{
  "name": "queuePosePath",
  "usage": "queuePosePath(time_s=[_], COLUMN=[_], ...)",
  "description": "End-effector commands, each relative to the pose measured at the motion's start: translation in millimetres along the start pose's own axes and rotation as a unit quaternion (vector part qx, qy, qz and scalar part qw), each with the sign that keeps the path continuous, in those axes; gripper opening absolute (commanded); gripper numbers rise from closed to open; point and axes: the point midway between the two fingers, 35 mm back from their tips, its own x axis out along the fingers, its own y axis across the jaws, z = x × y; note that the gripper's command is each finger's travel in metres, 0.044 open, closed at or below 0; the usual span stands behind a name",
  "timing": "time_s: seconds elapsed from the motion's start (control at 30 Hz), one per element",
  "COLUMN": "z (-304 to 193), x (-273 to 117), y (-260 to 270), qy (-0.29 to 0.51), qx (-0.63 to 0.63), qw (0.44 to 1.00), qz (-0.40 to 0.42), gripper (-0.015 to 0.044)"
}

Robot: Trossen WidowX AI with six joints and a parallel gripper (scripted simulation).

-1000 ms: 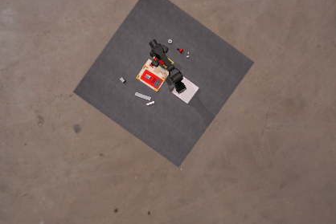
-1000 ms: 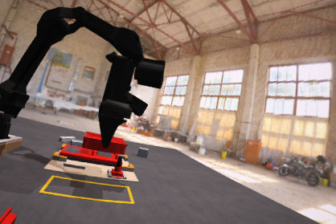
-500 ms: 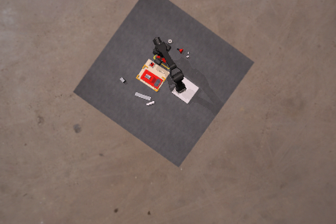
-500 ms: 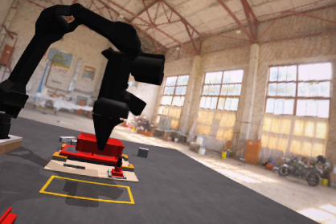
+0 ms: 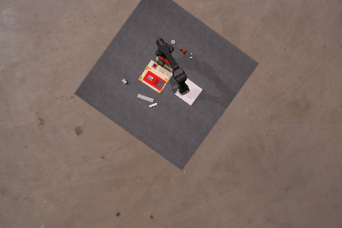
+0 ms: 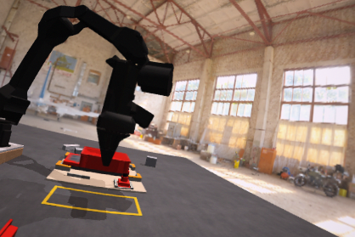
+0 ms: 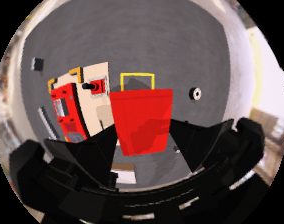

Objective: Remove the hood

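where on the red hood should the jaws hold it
Across its two side edges, coming from above, as the gripper holds it now: the hood is a flat red panel with straight, near-parallel sides, so the jaws seat squarely on them, and it hangs face-down toward the yellow marked area.

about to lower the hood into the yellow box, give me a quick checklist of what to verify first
1. Hood gripped by the gripper: ok.
2. Hood off the toy car: ok.
3. Marked area visible and nothing lying in it: ok.
4. Hood directly above the marked area: ok; in the top view it sits over the outline.
5. Hood level: cannot tell.
6. Loose parts like the grey block away from the path: ok.
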Motion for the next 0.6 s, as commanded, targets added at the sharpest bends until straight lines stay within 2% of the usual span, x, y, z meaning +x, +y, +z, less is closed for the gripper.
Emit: queuePosePath(time_s=[0.0,0.57], z=[-1,-1], x=[6,23], y=[0,0], qy=[0.003,0.003], qx=[-0.002,-0.002], qw=[1.000,1.000], qz=[0.000,0.000], gripper=[0.0000,0.0000])
